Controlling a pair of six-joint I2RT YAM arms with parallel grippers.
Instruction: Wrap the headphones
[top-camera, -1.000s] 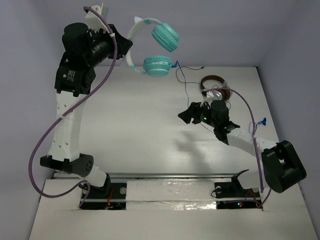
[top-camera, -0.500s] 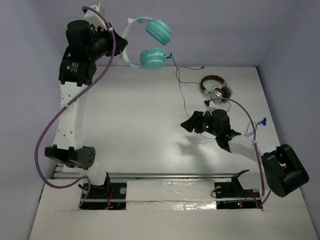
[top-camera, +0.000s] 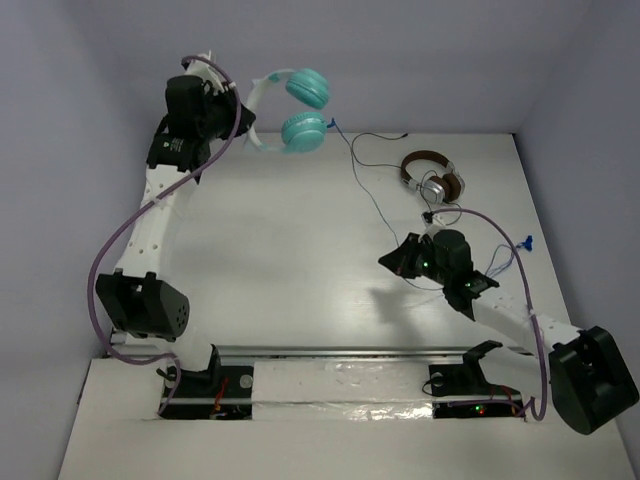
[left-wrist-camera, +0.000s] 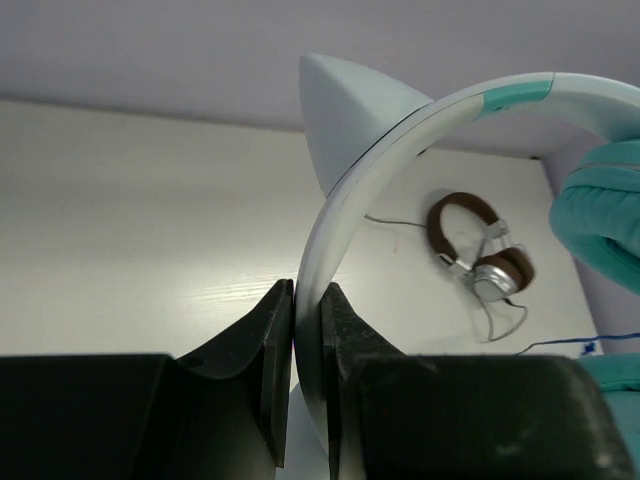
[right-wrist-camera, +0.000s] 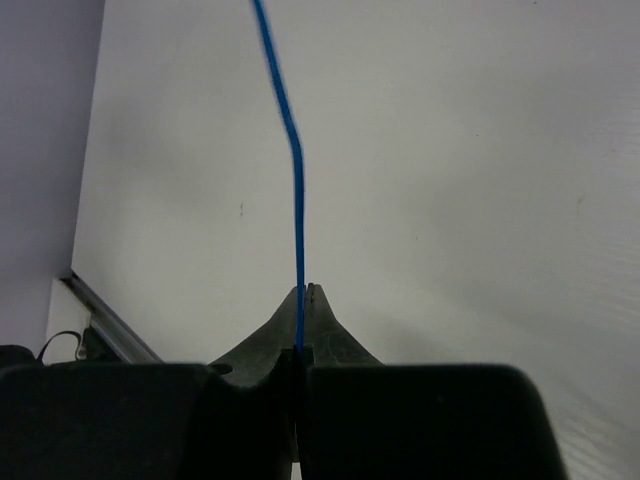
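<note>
High above the back left of the table hang the teal headphones (top-camera: 303, 130), held by their white headband (left-wrist-camera: 400, 130) with its pointed ear. My left gripper (left-wrist-camera: 307, 330) is shut on that headband, jaws pressed to both sides; from above, the left gripper (top-camera: 240, 120) is just left of the cups. The thin blue cable (top-camera: 365, 190) runs from the lower cup down to my right gripper (top-camera: 393, 262) over the table's middle right. In the right wrist view the cable (right-wrist-camera: 296, 180) is pinched between the shut right gripper (right-wrist-camera: 303, 300).
Brown-and-silver headphones (top-camera: 432, 178) lie at the back right with a loose dark cable around them; they also show in the left wrist view (left-wrist-camera: 480, 250). A small blue clip (top-camera: 526, 241) lies near the right edge. Purple walls enclose the table.
The right gripper has closed on the blue cable and drawn slightly right and nearer. The left arm has lowered the headphones, pulling the cable straighter.
</note>
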